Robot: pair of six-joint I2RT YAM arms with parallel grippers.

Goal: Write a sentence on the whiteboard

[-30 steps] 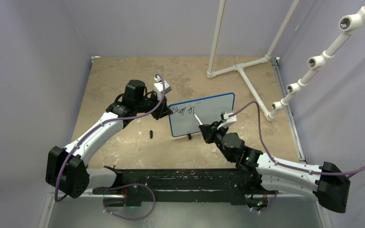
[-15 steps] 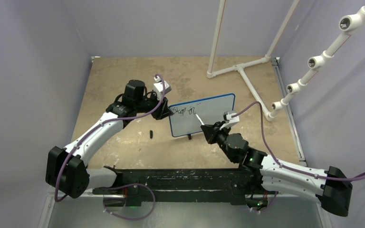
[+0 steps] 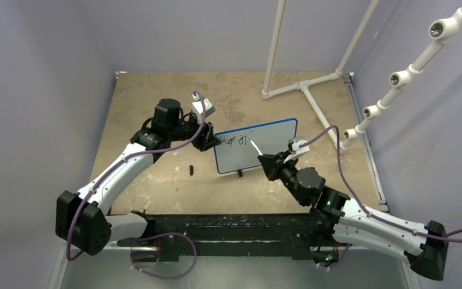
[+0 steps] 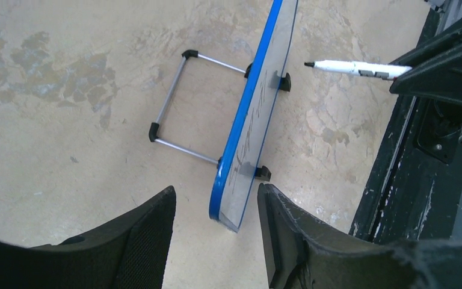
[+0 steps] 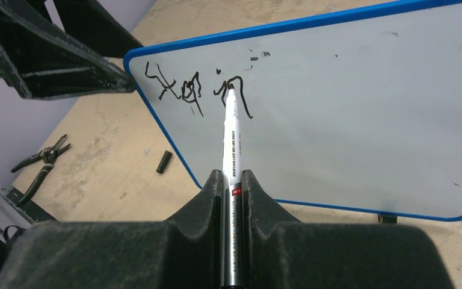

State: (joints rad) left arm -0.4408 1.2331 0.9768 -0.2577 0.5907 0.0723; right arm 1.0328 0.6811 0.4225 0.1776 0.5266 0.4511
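The whiteboard (image 3: 255, 144) stands mid-worktop (image 3: 156, 96); right jaws pinch a marker (image 5: 231, 138) just off its sentence (image 5: 186, 90), and left jaws, spread astride its left edge, should steady it before light strokes.

A white marker (image 5: 229, 135) sits pinched in the right gripper (image 5: 231, 180). Left of that gripper lie a small black cap (image 5: 164, 162) and, farther off, pliers (image 5: 39, 162) (both on the tan table (image 5: 114, 138)). A white pipe frame (image 3: 304, 87) stands beyond it.
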